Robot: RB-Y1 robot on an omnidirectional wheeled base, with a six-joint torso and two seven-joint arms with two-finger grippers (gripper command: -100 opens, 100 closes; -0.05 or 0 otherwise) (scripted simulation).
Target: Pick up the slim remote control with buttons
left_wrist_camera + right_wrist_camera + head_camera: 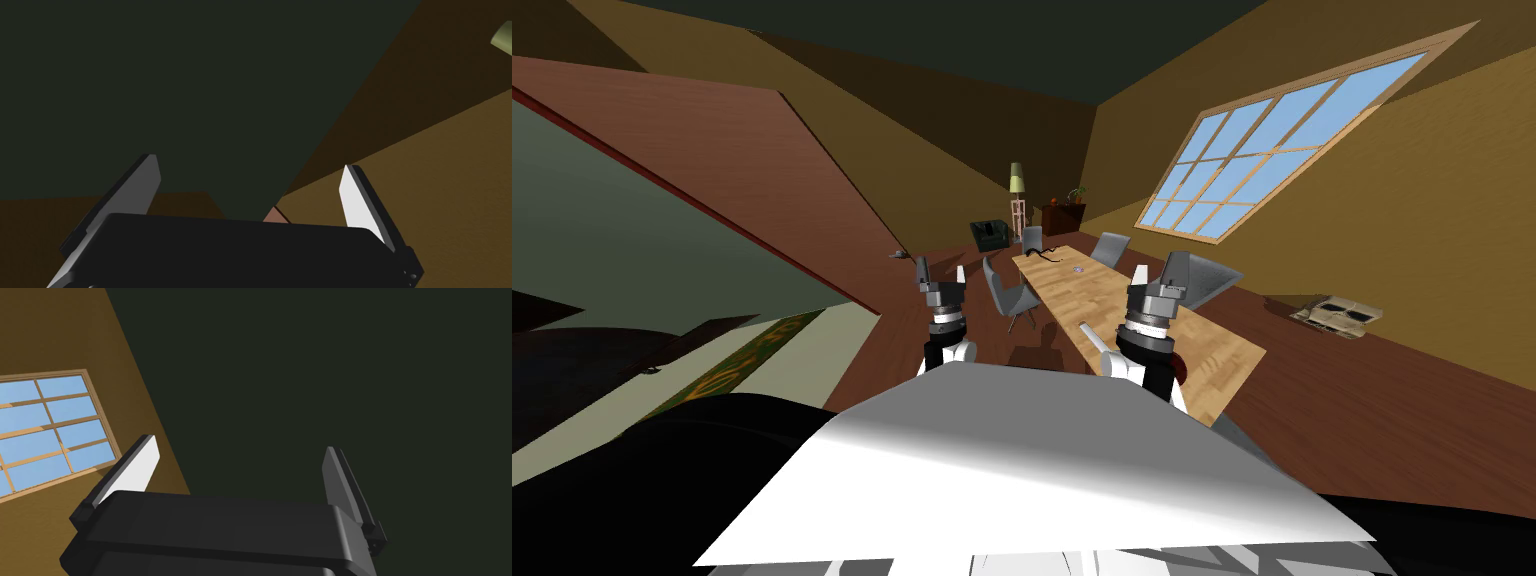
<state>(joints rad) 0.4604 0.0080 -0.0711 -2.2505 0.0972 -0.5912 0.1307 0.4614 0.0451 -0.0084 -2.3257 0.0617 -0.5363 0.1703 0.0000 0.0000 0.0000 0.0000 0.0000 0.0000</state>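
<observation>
My two arms are raised in front of me. My left gripper hangs over the dark red-brown wooden floor, just left of the table. Its fingers stand wide apart with nothing between them. My right gripper is over the near half of a long, pale wooden table. Its fingers are spread as well, and empty.

At the near left, a green patterned rug lies on a paler floor beyond a reddish-brown wall that runs away from me. Grey chairs stand around the table: one on its left side just beyond my left gripper, one on its right side just beyond my right gripper, another farther along that side, and one at the far end. A flat beige thing lies on the floor near the right wall; I cannot tell what it is.

Far along the tabletop lie a small pale thing and, beyond it, a black curled thing. A small grey thing sits on the floor by the left wall. All three are too small for me to tell which is the slim remote control.

Against the far wall stand a dark armchair, a floor lamp with a pale green shade and a dark cabinet with a plant on top. A large many-paned window in the ochre right wall shows blue sky, under a dark ceiling.
</observation>
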